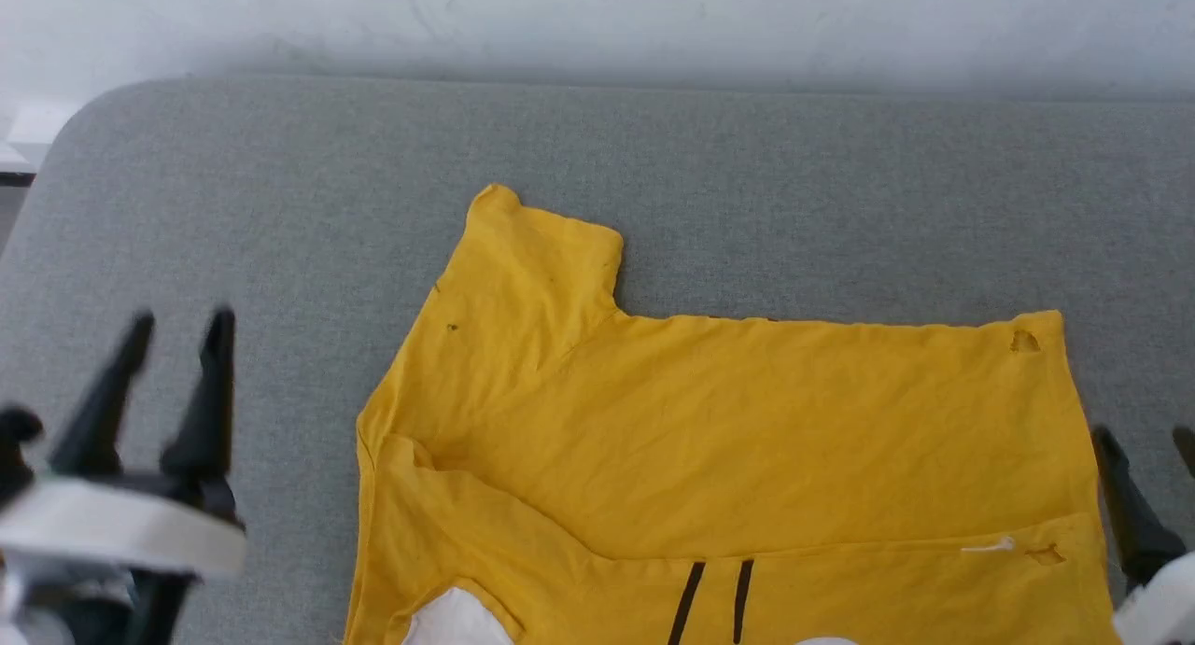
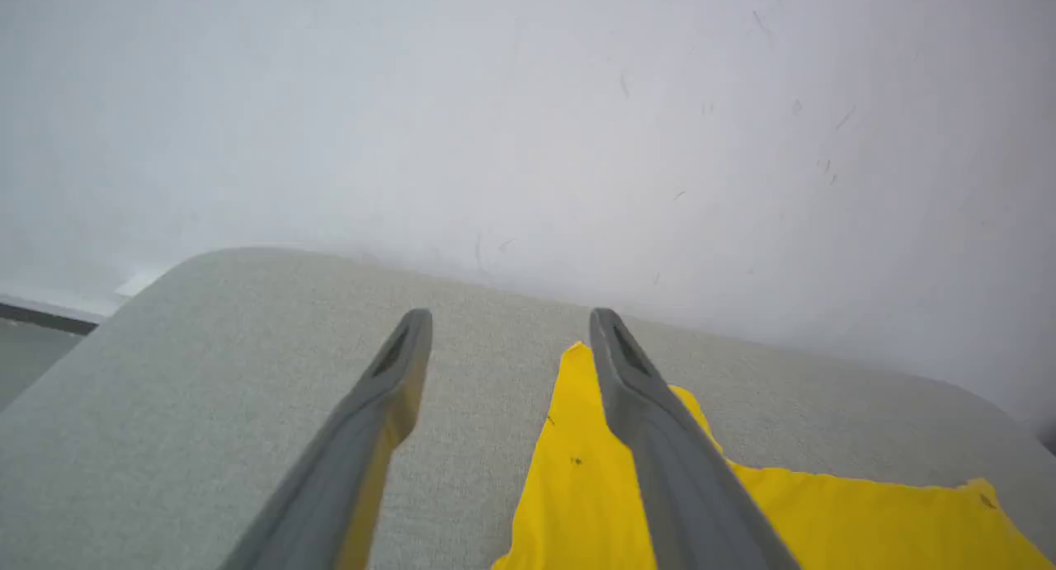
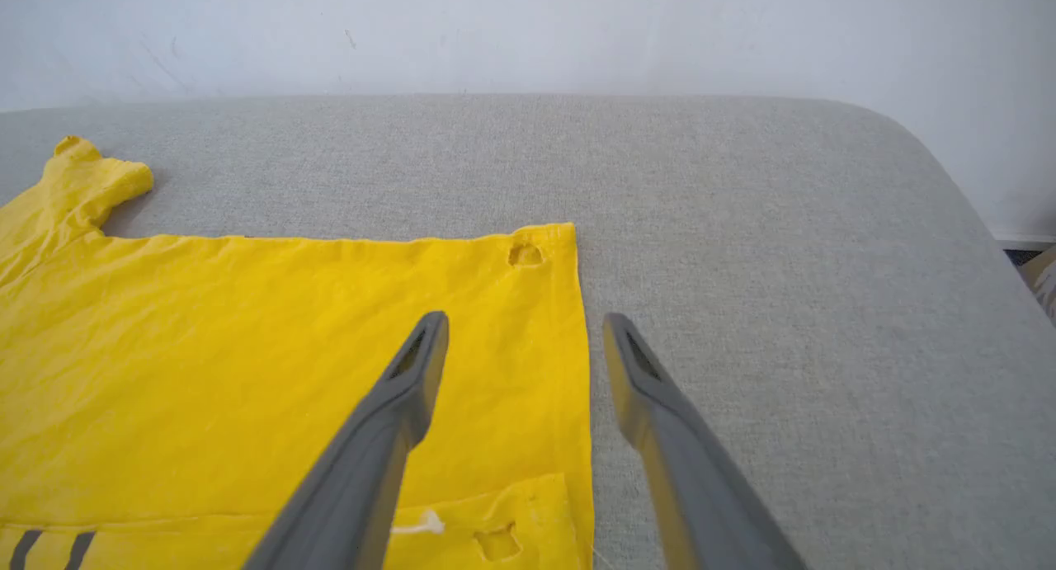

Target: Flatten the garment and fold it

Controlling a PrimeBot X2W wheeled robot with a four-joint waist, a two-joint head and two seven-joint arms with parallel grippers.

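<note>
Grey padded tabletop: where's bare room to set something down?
Free: far strip between bright yellow T-shirt and white wall; left side, near open left gripper; right strip past the hem, by open right gripper. Crowded: near centre, under the shirt.

Plain room: fabric surface (image 1: 280, 206), white wall (image 1: 597, 20)

Garment (image 1: 728, 440): yellow; spread on grey surface (image 1: 280, 206); crease across its near part (black stripes below it)
Left gripper (image 1: 182, 320): fingers apart; left of garment
Right gripper (image 1: 1144, 440): fingers apart; beside garment's right edge
</note>
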